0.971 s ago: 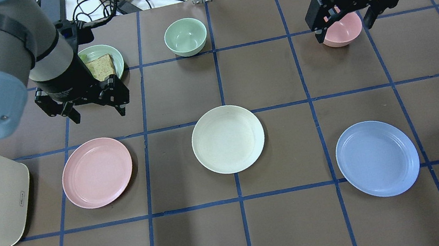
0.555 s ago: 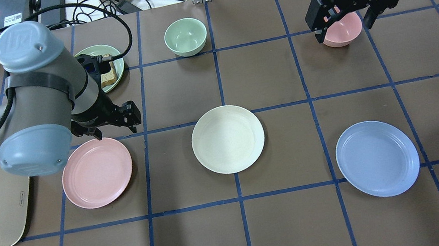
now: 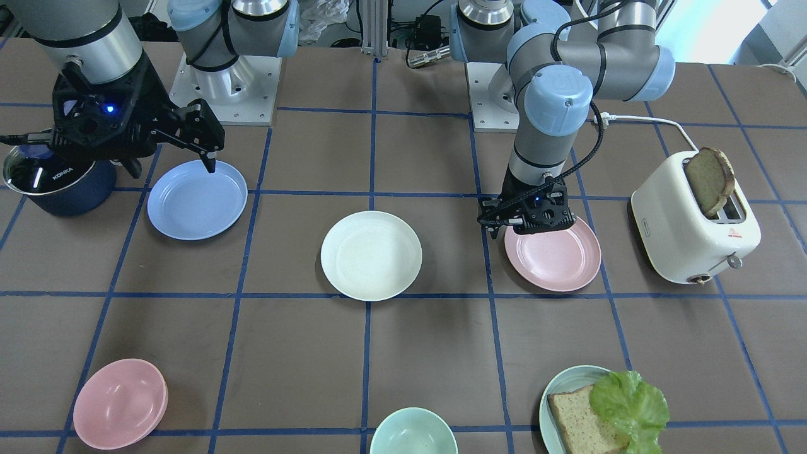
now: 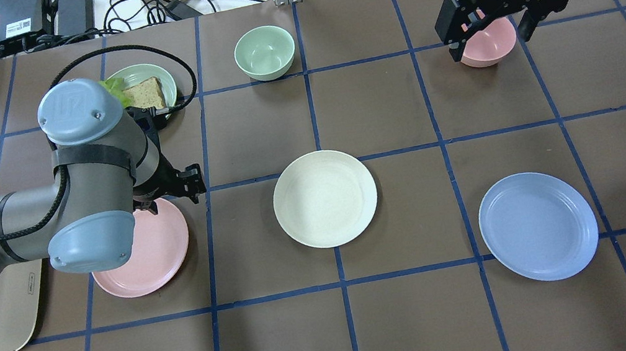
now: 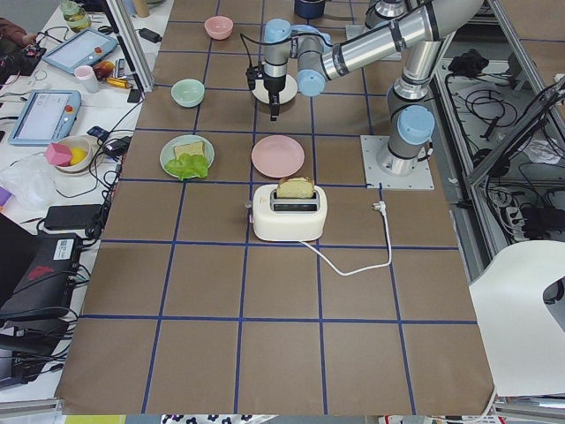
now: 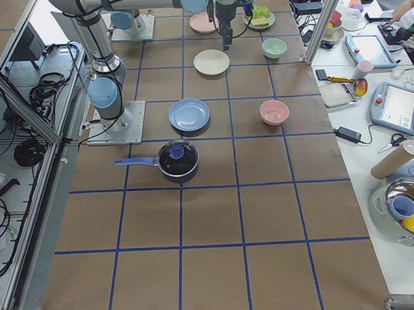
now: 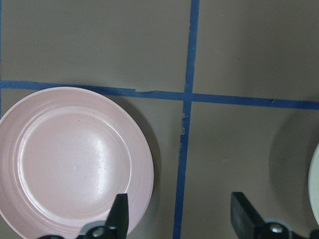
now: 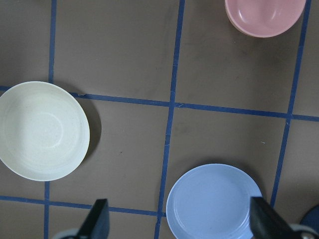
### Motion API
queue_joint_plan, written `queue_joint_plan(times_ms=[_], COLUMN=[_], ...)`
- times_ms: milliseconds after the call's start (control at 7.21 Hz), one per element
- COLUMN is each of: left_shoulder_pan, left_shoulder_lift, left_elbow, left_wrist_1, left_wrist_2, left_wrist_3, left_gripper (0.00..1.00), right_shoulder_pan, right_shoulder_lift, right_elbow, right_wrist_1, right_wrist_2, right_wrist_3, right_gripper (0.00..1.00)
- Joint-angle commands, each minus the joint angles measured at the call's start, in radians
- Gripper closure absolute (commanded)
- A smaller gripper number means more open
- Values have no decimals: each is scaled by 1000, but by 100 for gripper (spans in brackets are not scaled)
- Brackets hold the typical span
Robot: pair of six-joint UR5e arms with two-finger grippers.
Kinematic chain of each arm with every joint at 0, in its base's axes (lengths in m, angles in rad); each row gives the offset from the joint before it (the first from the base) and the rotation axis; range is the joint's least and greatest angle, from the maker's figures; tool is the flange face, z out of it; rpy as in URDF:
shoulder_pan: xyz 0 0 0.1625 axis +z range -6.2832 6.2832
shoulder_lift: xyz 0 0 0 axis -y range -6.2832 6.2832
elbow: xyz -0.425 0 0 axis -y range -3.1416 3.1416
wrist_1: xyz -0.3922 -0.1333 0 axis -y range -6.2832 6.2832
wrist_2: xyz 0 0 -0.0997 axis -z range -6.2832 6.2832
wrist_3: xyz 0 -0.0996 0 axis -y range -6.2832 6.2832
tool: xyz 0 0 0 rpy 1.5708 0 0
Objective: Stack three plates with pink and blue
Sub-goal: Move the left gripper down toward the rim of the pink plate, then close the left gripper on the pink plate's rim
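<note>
- Front-facing view: my left pincer [image 3: 528,217] hangs low over the robot-side rim of the pink plate [image 3: 558,261], carrying nothing. On its outer side the toaster [image 3: 684,236] stands near, a bread slice [image 3: 709,180] poking from its slot. On its inner side there is open mat [image 3: 454,252] as far as the cream plate [image 3: 371,255]. My right pincer [image 3: 170,162] is spread wide and empty above the blue plate [image 3: 195,202], with the dark pot [image 3: 57,186] just beside it.
- Same view, far from both pincers on the operators' side: the pink bowl [image 3: 120,403] and green bowl [image 3: 413,435] are empty. The teal plate [image 3: 546,403] holds bread [image 3: 577,425] and lettuce [image 3: 630,407].
- Overhead view: the three plates lie flat in a row, empty, none touching. My left arm's elbow covers part of the pink plate and the toaster.
- Left side view: the pincers are too small to judge.
- Right side view: the pot's lid is on and its handle points toward the robot's side.
- Left wrist view: the jaws stand wide, one over the pink plate's rim, the other over bare mat beyond a blue tape line [image 7: 185,124]. The cream plate's edge just shows past that jaw.
- Right wrist view: the jaws stand wide. The blue plate lies between them and the cream plate lies off to one side.
</note>
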Motion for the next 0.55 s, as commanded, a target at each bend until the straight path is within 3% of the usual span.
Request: queue_joint_plan(times_ms=[0, 139, 416], left_shoulder_pan=[2, 7, 27], left_shoulder_lift=[-44, -68, -89], left_elbow=[-9, -9, -9], left_wrist_1=[39, 47, 50], left_wrist_2=[22, 73, 85], left_wrist_3=[-22, -41, -89], left_gripper=[27, 33, 36], right_shoulder_pan=[0, 0, 0], right_shoulder_lift=[0, 0, 0], right_elbow=[-1, 0, -1], right_wrist_1=[0, 0, 0], right_wrist_2=[1, 2, 2], right_wrist_3=[0, 2, 2], right_gripper=[0, 0, 0])
